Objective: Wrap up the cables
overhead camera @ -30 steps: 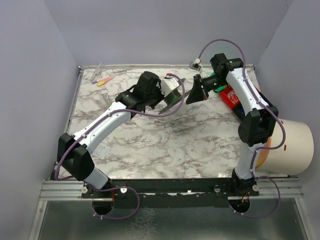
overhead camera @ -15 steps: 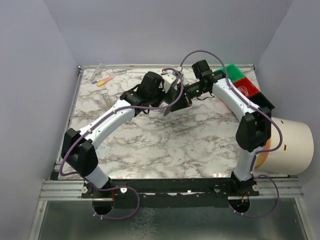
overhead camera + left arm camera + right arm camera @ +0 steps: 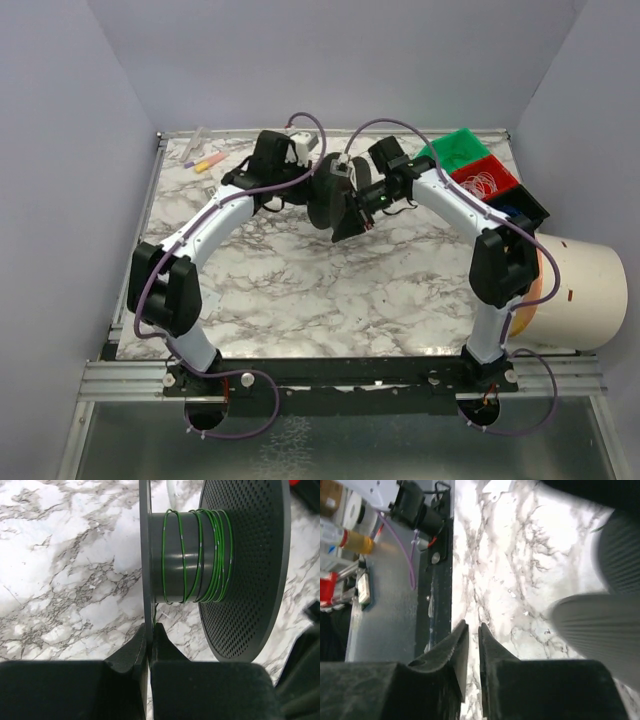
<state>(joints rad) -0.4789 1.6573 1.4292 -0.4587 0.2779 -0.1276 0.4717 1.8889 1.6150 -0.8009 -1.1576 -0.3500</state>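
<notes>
**Two arms meet at a spool over the middle of the surface, a few turns of cable already wound**

The left end effector [image 3: 150, 632] is clamped on the thin flange of the black spool [image 3: 247, 565], apparently to leave the hub exposed. A green cable [image 3: 200, 555] sits on that hub in several turns, bunched toward the perforated flange. The right end effector [image 3: 473, 630], just beside the spool in the overhead view, has its fingers drawn almost together with a slit between. Whether a strand runs through it cannot be told. Whitish strands [image 3: 482, 183] lie in the red bin [image 3: 508, 176] near the right edge of the surface [image 3: 300, 290]. Bare marble in front of the spool looks to give swinging room, while the bins crowd the right arm's far side.
</notes>
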